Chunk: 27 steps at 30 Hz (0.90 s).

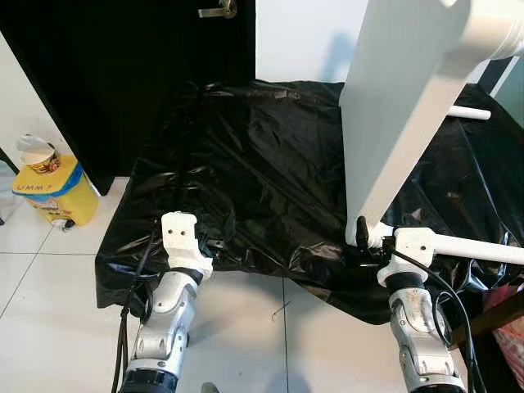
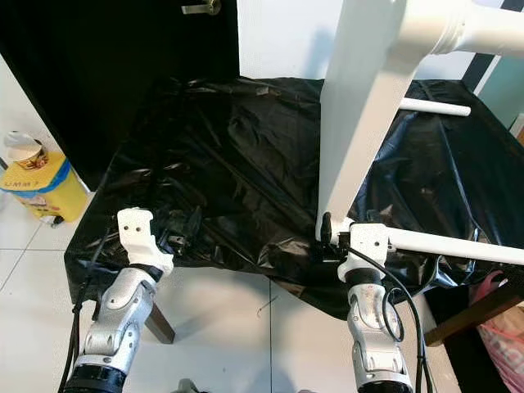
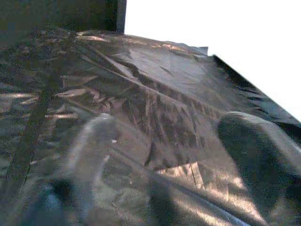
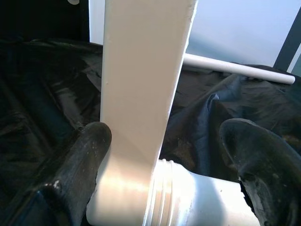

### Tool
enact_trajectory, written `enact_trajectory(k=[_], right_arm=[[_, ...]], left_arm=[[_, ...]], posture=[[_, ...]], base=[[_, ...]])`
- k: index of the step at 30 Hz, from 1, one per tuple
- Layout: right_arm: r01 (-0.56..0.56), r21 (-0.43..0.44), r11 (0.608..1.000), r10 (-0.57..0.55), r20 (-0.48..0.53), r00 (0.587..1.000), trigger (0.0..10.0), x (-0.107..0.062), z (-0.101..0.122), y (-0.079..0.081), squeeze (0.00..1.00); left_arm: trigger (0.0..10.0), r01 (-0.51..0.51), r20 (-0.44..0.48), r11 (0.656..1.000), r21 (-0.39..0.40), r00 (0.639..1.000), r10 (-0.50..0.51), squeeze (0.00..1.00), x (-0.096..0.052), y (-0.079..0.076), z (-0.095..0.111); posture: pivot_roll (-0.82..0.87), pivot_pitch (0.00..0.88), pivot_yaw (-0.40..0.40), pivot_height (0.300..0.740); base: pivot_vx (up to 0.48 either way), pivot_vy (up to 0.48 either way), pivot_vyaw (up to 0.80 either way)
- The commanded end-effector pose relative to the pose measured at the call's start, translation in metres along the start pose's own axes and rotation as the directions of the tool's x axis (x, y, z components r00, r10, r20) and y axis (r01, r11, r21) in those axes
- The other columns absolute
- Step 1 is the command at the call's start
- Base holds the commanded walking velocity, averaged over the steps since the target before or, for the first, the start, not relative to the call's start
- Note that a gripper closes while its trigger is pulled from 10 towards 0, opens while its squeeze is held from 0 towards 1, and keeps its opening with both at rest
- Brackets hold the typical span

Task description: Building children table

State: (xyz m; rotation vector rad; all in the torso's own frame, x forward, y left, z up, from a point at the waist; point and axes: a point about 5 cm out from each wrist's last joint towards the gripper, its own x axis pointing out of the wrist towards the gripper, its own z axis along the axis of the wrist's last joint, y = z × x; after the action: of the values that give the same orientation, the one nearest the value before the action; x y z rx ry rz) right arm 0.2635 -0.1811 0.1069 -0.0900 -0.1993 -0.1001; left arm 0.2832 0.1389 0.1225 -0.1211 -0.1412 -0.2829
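- On the yellow container (image 1: 56,190), seen at about nine o'clock in the left eye view on the floor beside the black sheet (image 1: 270,172), dark letters are printed that read roughly "UMM 7"; the last character is not clearly made out.
- On the small cup (image 1: 38,155) resting on top of that container a printed pattern is seen, but nothing can be read.

White tabletop (image 1: 401,106) & legs (image 1: 479,248), black plastic sheet (image 1: 262,164) (glossy), yellow bucket (image 1: 53,192)

White table top (image 1: 401,106) cut off above; left gripper fingers (image 3: 94,146) blurred
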Motion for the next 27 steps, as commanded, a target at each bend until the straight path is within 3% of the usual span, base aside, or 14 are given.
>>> enact_trajectory(k=[1, 2, 3, 4, 9, 10, 16, 27], right_arm=[[-0.008, -0.005, 1.000, 0.008, -0.025, 1.000, 10.0, -0.001, -0.004, 0.001, 0.00], [-0.008, -0.005, 1.000, 0.008, -0.025, 1.000, 10.0, -0.001, -0.004, 0.001, 0.00], [-0.010, -0.009, 1.000, 0.010, -0.025, 1.000, 10.0, -0.002, -0.004, 0.002, 0.00], [-0.009, -0.013, 1.000, 0.009, -0.025, 1.000, 10.0, -0.002, -0.004, 0.001, 0.00], [-0.008, -0.042, 0.999, 0.008, -0.019, 1.000, 10.0, -0.003, -0.003, -0.001, 0.00], [-0.065, -0.135, 0.989, 0.067, 0.012, 0.998, 10.0, -0.003, 0.002, 0.003, 0.00], [-0.049, -0.251, 0.967, 0.070, 0.076, 0.995, 10.0, -0.004, 0.017, -0.001, 0.00], [-0.028, -0.253, 0.967, 0.077, 0.183, 0.980, 10.0, 0.001, 0.058, -0.005, 0.00]], left_arm=[[10.0, 0.069, 0.012, 0.997, 0.019, 0.998, -0.069, 1.00, 0.001, -0.002, 0.003], [10.0, 0.069, 0.012, 0.997, 0.019, 0.998, -0.069, 1.00, 0.001, -0.002, 0.003], [10.0, 0.060, 0.012, 0.998, 0.033, 0.998, -0.060, 0.37, 0.001, -0.002, 0.004], [10.0, 0.054, 0.012, 0.998, 0.044, 0.998, -0.054, 0.00, 0.001, -0.003, 0.004], [10.0, 0.047, 0.016, 0.997, 0.061, 0.999, -0.048, 0.00, 0.003, -0.004, 0.004], [10.0, 0.068, 0.018, 0.994, 0.086, 0.997, -0.070, 0.00, 0.005, -0.007, 0.004], [10.0, 0.093, 0.034, 0.991, 0.099, 0.995, -0.097, 0.00, 0.014, -0.008, 0.009], [10.0, 0.148, 0.087, 0.982, 0.116, 0.983, -0.159, 0.00, 0.033, -0.014, 0.026]], posture=[[0.00, 0.037, -0.025, 0.740], [0.00, 0.037, -0.025, 0.740], [0.00, 0.041, -0.026, 0.740], [0.00, 0.043, -0.026, 0.740], [0.00, 0.047, -0.024, 0.740], [-0.01, 0.052, -0.021, 0.740], [-0.04, 0.063, 0.009, 0.740], [-0.07, 0.068, 0.040, 0.740]], base=[[0.000, 0.000, 0.00], [0.000, 0.000, 0.00], [0.000, 0.000, 0.00], [0.000, 0.000, 0.00], [0.000, 0.000, 0.00], [0.000, 0.000, 0.00], [0.000, 0.000, 0.00], [0.000, 0.000, 0.00]])
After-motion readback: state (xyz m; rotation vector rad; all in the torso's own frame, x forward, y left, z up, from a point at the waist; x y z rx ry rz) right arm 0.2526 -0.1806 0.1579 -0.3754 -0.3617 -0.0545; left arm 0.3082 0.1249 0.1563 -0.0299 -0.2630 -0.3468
